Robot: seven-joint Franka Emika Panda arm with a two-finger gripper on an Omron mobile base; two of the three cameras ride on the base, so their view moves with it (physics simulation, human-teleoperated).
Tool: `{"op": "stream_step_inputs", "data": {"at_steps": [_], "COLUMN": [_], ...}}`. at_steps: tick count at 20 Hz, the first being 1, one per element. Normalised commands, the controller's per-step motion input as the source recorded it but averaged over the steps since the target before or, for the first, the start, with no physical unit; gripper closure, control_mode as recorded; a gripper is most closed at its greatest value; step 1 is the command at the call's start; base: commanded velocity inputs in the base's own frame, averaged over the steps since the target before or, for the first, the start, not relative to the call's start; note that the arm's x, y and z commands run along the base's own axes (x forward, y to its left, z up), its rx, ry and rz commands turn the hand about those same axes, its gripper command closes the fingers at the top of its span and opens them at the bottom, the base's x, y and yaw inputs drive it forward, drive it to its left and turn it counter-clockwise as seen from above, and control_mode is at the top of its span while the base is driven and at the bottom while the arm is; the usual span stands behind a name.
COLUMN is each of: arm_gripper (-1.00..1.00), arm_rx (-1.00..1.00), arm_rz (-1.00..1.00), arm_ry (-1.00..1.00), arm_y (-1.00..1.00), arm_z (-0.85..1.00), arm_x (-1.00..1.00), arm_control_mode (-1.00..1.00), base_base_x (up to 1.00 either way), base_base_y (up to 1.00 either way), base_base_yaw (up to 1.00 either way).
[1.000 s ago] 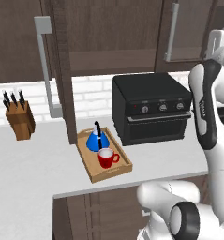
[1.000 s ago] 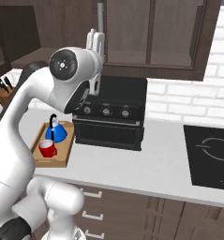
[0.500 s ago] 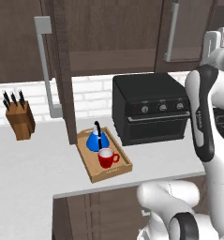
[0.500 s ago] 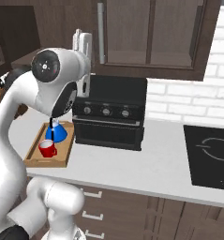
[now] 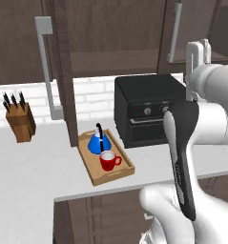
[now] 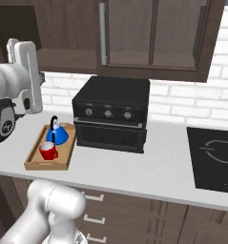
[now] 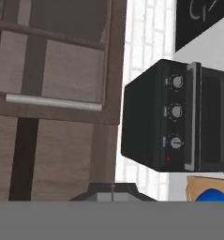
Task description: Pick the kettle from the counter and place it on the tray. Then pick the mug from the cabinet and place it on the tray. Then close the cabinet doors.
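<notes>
two items, kettle (image 5: pixel 96 142) and mug (image 5: pixel 108 161), on tray (image 5: pixel 122 173); gripper (image 7: pixel 113 186) closed, empty.

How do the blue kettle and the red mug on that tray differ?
The kettle is bright blue and cone-shaped, the mug red and round with a white inside. The kettle's thin black handle arches over its top; the mug's handle sticks out sideways. The kettle stands taller. Both sit upright on the wooden tray, close together.

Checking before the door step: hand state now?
Hand: closed, empty. Kettle and mug both sit on the tray.
</notes>
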Motion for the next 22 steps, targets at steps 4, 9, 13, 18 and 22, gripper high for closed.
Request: {"op": "stream_step_inputs", "data": {"at_steps": [4,9,13,18,22], "arm_gripper": [1.00,1.00,1.00,1.00,1.00], "arm_rx": [-0.03,-0.02,-0.04,-0.02,-0.01], "arm_rz": [0.00,0.00,0.00,0.00,0.00], "arm_ry": [-0.08,-0.02,0.00,0.00,0.00], "arm_y": [0.93,0.67,0.53,0.53,0.51], "arm_z": [0.00,0.00,0.00,0.00,0.00], "arm_x": [-0.79,-0.54,-0.23,-0.27,-0.25], "arm_control_mode": [-1.00,-1.00,-1.00,-1.00,-1.00], "base_base_x": [0.00,0.00,0.00,0.00,0.00], "base_base_y": [0.00,0.00,0.00,0.00,0.00], "base_base_yaw": [0.00,0.00,0.00,0.00,0.00]}}
